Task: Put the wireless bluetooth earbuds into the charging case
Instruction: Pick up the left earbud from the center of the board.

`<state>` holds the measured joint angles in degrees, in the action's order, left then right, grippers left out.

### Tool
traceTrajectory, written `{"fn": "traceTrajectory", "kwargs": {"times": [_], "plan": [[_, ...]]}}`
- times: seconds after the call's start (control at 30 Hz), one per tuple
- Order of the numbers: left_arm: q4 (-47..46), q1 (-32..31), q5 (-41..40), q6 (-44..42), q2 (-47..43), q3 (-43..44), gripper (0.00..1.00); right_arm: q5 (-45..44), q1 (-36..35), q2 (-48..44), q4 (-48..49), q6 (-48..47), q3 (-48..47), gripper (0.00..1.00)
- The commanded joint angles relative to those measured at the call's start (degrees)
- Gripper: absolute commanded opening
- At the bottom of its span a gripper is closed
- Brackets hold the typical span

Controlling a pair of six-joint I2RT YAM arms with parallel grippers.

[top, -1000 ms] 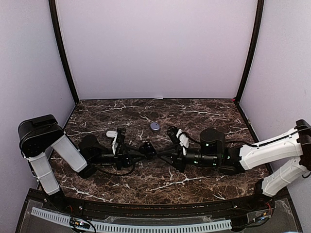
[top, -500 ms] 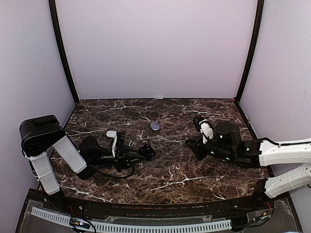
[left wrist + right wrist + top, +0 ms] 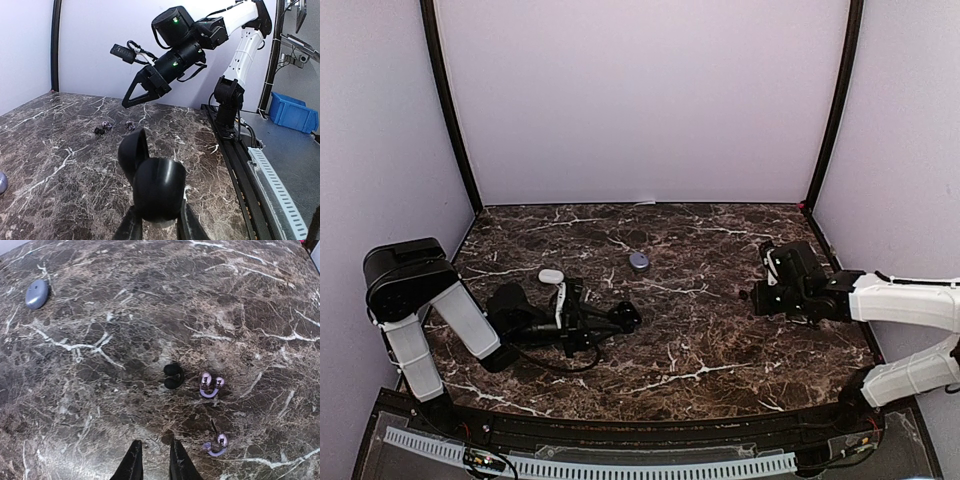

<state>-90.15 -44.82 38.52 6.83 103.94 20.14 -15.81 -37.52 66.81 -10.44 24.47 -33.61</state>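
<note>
A black charging case point(image 3: 159, 192) stands open with its lid point(image 3: 132, 152) up, and my left gripper point(image 3: 157, 222) is shut on its base; from above, the case point(image 3: 624, 316) sits low over the middle-left of the table. I cannot see inside the case. Three wireless earbuds lie on the marble at the right: a black one point(image 3: 173, 375) and two purple ones point(image 3: 210, 385) point(image 3: 216, 445). My right gripper point(image 3: 155, 465) hovers just short of them, jaws a little open with nothing between. Seen from the left wrist, the right gripper point(image 3: 126, 104) points down at the earbuds point(image 3: 102, 129).
A blue-grey closed case point(image 3: 639, 260) point(image 3: 37, 293) lies at mid-table towards the back. A white case point(image 3: 551, 275) lies beside my left arm. The table rail and a blue bin point(image 3: 292, 111) lie beyond the near edge. Walls enclose the sides and back.
My right arm has drawn back from the black case and swung right, over the loose earbuds. The left arm has stayed put with the case.
</note>
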Motion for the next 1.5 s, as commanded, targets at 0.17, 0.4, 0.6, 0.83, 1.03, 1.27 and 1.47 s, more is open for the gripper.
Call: {"fn": "traceTrajectory", "kwargs": {"times": [0.17, 0.4, 0.6, 0.83, 1.03, 1.27, 1.47], "plan": [[-0.56, -0.71, -0.82, -2.03, -0.62, -0.16, 0.17, 1.13, 4.01, 11.01, -2.77, 2.41, -8.34, 0.18], [0.26, -0.80, -1.09, -2.61, -1.07, -0.11, 0.17, 1.13, 5.85, 17.85, -1.95, 0.58, -12.28, 0.18], [0.57, -0.93, -1.02, -2.74, -1.09, -0.10, 0.17, -0.65, 6.57, 22.43, -1.42, -0.90, -14.13, 0.17], [0.74, -0.90, -0.82, -2.63, -1.02, 0.03, 0.17, -1.49, 6.67, 26.18, -0.70, -1.27, -15.12, 0.16], [0.84, -0.89, -0.73, -2.61, -1.02, 0.16, 0.17, -1.15, 6.91, 28.02, -0.24, -1.40, -15.69, 0.15], [0.98, -0.89, -0.66, -2.61, -1.02, 0.16, 0.17, -0.71, 7.09, 29.80, 0.16, -1.98, -16.27, 0.15], [1.20, -0.89, -0.56, -2.62, -0.93, 0.29, 0.17, -0.79, 7.11, 30.31, 0.16, -2.21, -16.81, 0.15]]}}
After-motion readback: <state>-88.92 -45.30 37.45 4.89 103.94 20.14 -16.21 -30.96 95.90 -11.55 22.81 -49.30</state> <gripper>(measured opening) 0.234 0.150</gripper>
